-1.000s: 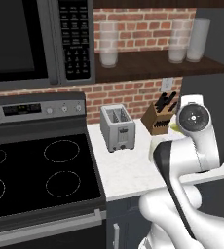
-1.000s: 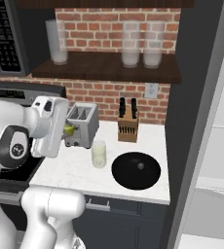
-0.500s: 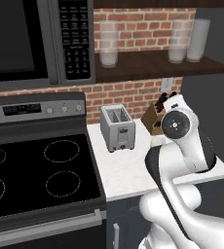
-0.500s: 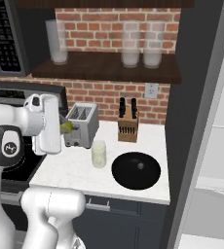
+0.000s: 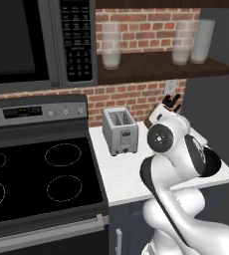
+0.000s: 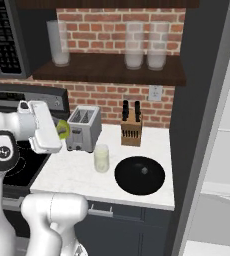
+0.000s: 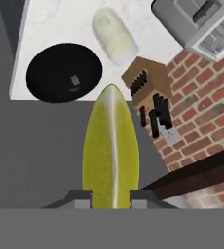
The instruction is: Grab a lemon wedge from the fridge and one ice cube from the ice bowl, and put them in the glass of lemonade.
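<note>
1. Left base view: the white arm is rising in front of the counter and hiding much of it. A toaster is standing by the stove, a knife block is peeking out behind the arm, and part of the ice bowl is showing past the elbow.

2. Right base view: the gripper is hanging above the counter's left end with the lemon wedge in it, probably being carried toward the glass of lemonade, which is standing lower and to the right, beside the black bowl. The toaster is sitting just beside the gripper and may crowd the path.

3. Hand view: the jaws are pinching the wedge by its base, tip pointing outward. Beyond it, the glass and the bowl, holding one ice cube, are lying close together, the knife block nearby.
</note>
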Available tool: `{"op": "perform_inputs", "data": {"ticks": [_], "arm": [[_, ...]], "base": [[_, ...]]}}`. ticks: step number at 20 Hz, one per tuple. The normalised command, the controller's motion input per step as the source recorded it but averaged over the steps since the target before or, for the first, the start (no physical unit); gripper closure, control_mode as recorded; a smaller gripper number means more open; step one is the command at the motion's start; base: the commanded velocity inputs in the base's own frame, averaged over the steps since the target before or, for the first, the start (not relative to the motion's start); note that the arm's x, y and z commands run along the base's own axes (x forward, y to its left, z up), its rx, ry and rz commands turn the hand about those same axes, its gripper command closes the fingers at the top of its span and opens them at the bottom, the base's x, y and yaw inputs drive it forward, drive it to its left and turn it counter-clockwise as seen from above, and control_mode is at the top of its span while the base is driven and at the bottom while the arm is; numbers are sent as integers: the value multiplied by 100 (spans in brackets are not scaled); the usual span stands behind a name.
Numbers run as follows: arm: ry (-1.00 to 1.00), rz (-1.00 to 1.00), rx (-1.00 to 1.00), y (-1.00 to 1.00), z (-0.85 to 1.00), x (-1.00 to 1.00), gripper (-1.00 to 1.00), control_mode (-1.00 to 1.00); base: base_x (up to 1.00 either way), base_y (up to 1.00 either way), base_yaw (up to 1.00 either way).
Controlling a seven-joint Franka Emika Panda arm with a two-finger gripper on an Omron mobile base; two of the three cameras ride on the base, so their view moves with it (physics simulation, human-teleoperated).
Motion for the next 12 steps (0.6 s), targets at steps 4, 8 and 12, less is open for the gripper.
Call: {"op": "perform_inputs", "data": {"ticks": [4,8,12], "arm": [[10,20,-39,-6,-49,1,100,-100],[21,19,-36,-12,-54,2,100,-100],[25,19,-29,-14,-47,5,100,-100]], "base": [[0,0,0],[0,0,0],[0,0,0]]}}
